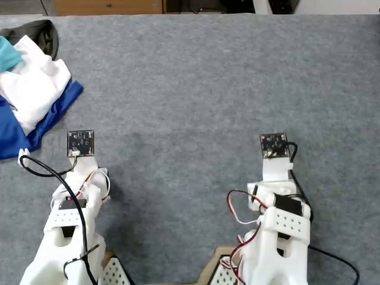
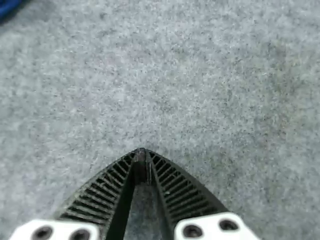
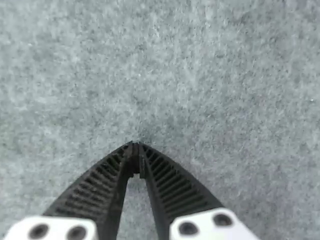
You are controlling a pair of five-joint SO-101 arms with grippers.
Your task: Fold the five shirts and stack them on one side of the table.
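A big gray table (image 1: 196, 77) with a soft, fuzzy top takes up most of the high view. Two white arms sit side by side at the near edge of the table. The left arm (image 1: 71, 219) is by the near left corner. The right arm (image 1: 279, 219) is further along the same edge, well apart from it. Both arms point out over the bare gray top.

The shirts (image 1: 29, 89) lie in one messy heap at the far left corner of the table. They are crumpled, not folded. A white shirt (image 1: 32, 83) is on top in the middle of the heap. A blue shirt (image 1: 59, 107) sticks out from under it, toward the near edge. A dark green shirt (image 1: 41, 29) peeks out at the far side, and a bit of a light blue-green shirt (image 1: 7, 54) shows at the left edge.

The left gripper (image 2: 141, 155) hangs just over the gray top, near the heap, and its two black fingers are pressed together with nothing between them. The right gripper (image 3: 134, 147) is over the gray top too, well apart from the shirts, and its tips meet as well, holding nothing.
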